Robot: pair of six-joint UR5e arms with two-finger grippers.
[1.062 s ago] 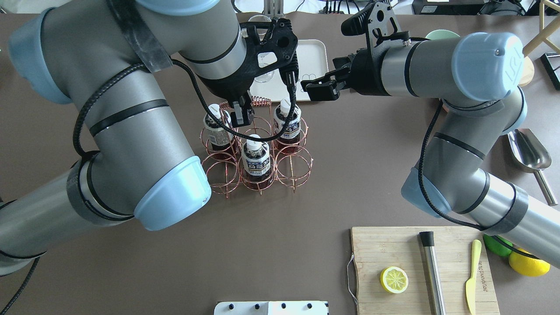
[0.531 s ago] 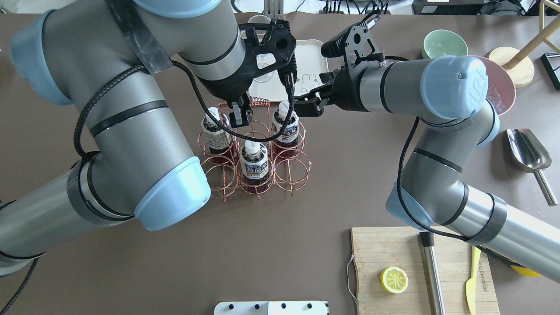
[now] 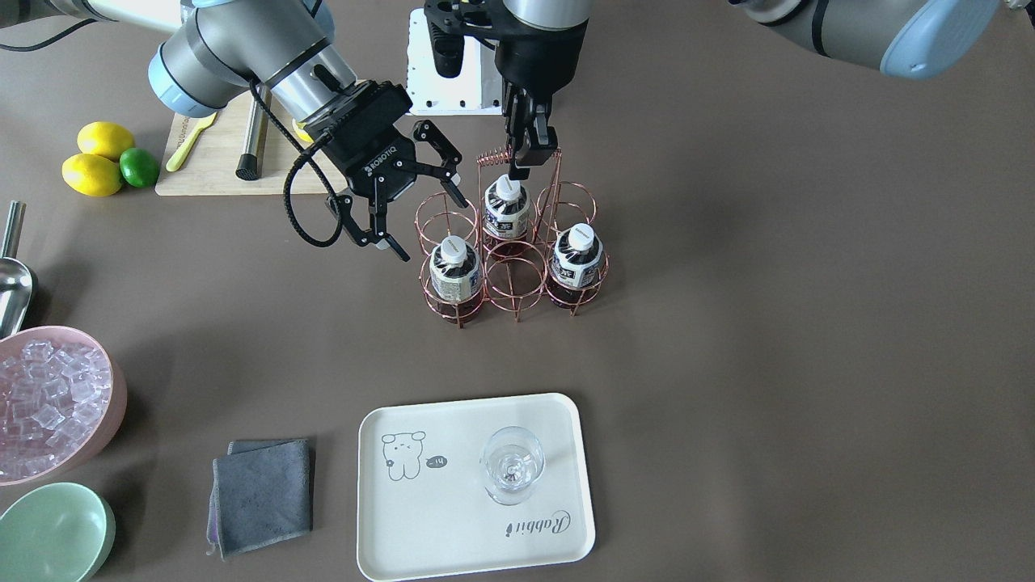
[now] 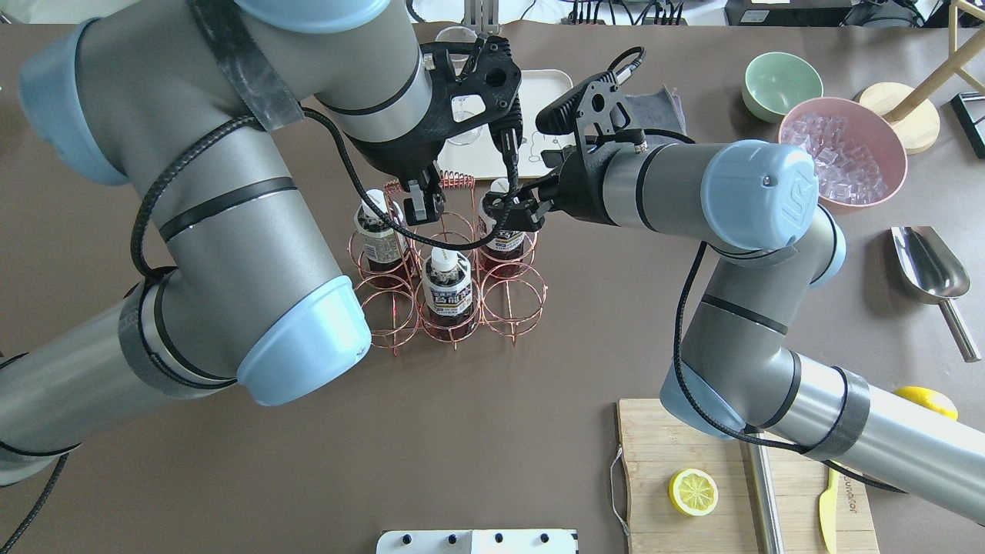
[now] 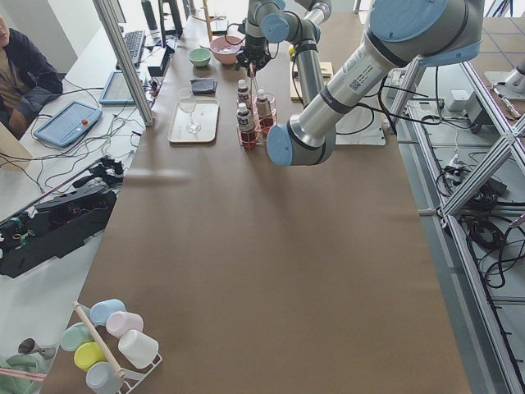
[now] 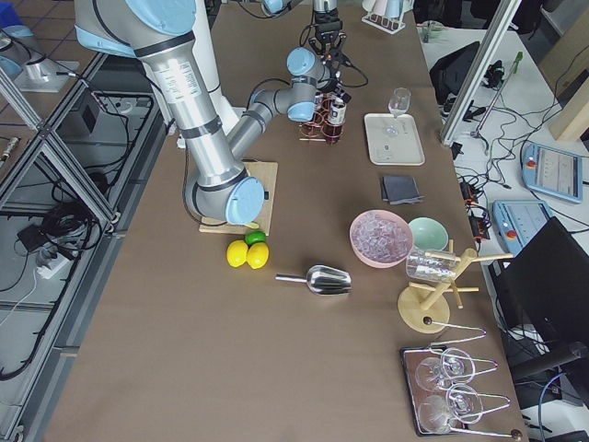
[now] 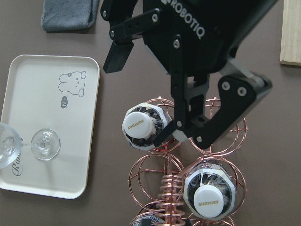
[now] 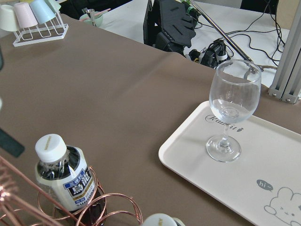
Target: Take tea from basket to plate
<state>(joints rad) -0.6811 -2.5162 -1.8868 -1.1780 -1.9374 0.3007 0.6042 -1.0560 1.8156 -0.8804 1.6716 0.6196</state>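
Overhead exterior: basket point(image 4: 481, 286) on brown table point(image 4: 539, 385).

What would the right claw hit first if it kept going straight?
Probably the tea bottle in a corner cell of the basket; the open right claw looks close to its cap.

We reference all positions to the pink bowl point(image 3: 116, 408) of ice cubes point(image 3: 44, 396). The pale green bowl point(image 3: 52, 533) and the steel scoop point(image 3: 12, 287) sit just beside it. The grey cloth point(image 3: 260, 493) lies near it. The lemons point(image 3: 91, 175), the lime point(image 3: 139, 167) and the wooden cutting board point(image 3: 214, 166) lie well apart from it.
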